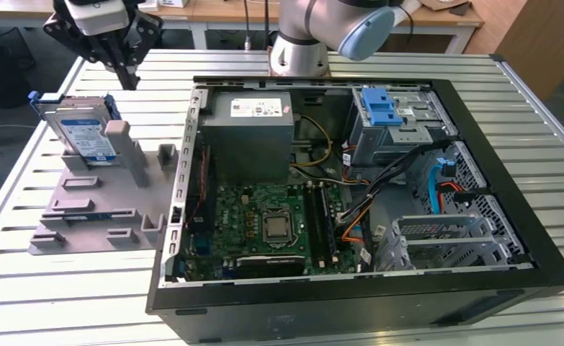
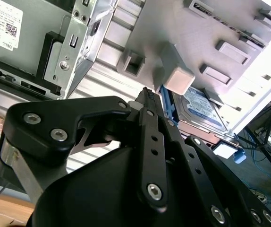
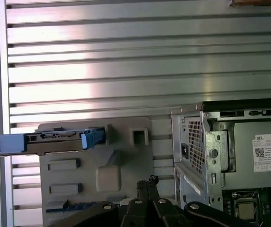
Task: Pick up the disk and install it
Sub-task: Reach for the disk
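Pincer (image 3: 148,181) clenched tight, fingertips pressed together, gripping nothing, hanging clear above the slatted tabletop (image 1: 51,288). The disk (image 1: 83,135) stands on edge in the grey fixture plate (image 1: 89,216), at the plate's end nearest the pincer.

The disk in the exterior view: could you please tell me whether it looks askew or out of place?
Nothing stands out: the disk stands on edge in the fixture plate, with the gripper above it, apart.
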### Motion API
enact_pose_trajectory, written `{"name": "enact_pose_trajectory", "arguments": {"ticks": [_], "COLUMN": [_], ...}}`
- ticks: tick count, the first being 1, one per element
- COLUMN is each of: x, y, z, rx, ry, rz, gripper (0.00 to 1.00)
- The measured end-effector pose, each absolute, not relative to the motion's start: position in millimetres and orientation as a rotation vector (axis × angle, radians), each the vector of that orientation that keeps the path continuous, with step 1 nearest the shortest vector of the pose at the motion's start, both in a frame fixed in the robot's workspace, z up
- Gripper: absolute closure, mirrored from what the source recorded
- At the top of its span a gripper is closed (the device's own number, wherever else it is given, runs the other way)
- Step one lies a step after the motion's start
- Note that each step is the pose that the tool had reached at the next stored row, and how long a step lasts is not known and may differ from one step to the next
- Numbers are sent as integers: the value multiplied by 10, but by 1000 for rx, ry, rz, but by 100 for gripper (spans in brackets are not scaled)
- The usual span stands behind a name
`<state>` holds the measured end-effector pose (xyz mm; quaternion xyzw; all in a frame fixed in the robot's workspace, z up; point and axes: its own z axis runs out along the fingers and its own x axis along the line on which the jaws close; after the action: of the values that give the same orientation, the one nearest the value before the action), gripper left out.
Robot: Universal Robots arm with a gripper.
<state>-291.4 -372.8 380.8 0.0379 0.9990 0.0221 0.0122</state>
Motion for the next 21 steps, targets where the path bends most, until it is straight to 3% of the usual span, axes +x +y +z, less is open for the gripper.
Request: {"name": "enact_pose_trajectory", "arguments": {"ticks": [21], "x": [-3157], "y": [-3676], "z": [3792], "rx": [118], "ry": [3114], "rz": [69], "gripper": [89]}}
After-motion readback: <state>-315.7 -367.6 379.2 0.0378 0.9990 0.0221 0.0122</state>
